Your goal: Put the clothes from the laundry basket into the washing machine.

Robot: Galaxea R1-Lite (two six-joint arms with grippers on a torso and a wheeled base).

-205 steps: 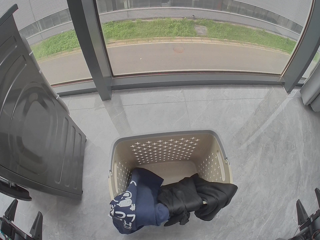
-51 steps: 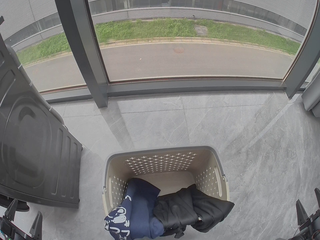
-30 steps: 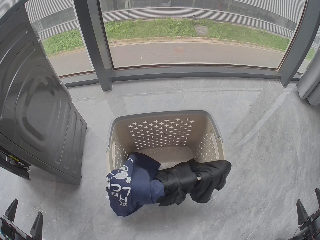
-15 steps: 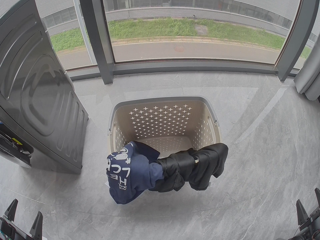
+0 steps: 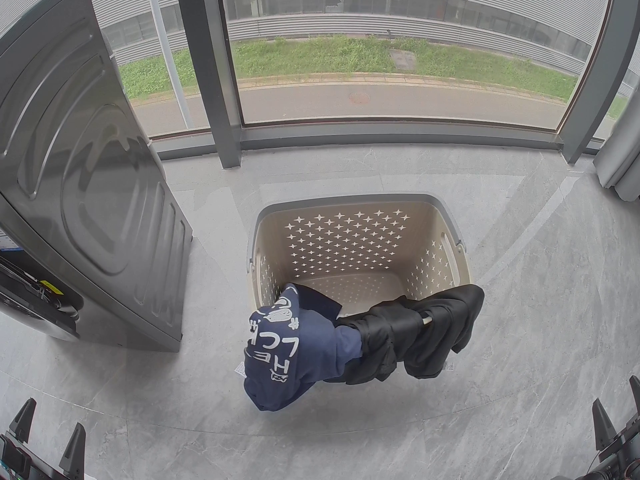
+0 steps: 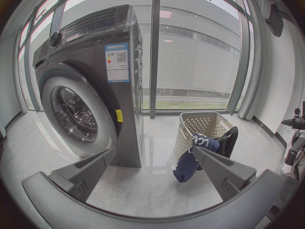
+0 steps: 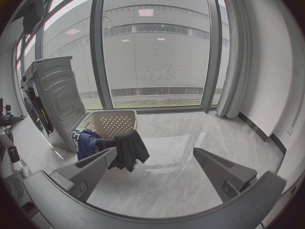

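Now, grippers: our left gripper (image 6: 154, 151) and right gripper (image 7: 154, 151) gape wide, holding nothing.
Clothes: we see a navy garment (image 5: 293, 355) and a black garment (image 5: 413, 335) draped over the laundry basket's (image 5: 360, 200) near rim.
Machine: the washing machine (image 5: 87, 168) stands left of it.

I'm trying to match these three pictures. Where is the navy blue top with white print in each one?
Head view: navy top hangs over the laundry basket's near rim, left of the black garment.
Left wrist view: navy top droops off the basket rim, on the side nearer the washing machine.
Right wrist view: navy top on the basket rim, between black garment and washing machine.
Shared landmark: the beige star-holed basket.
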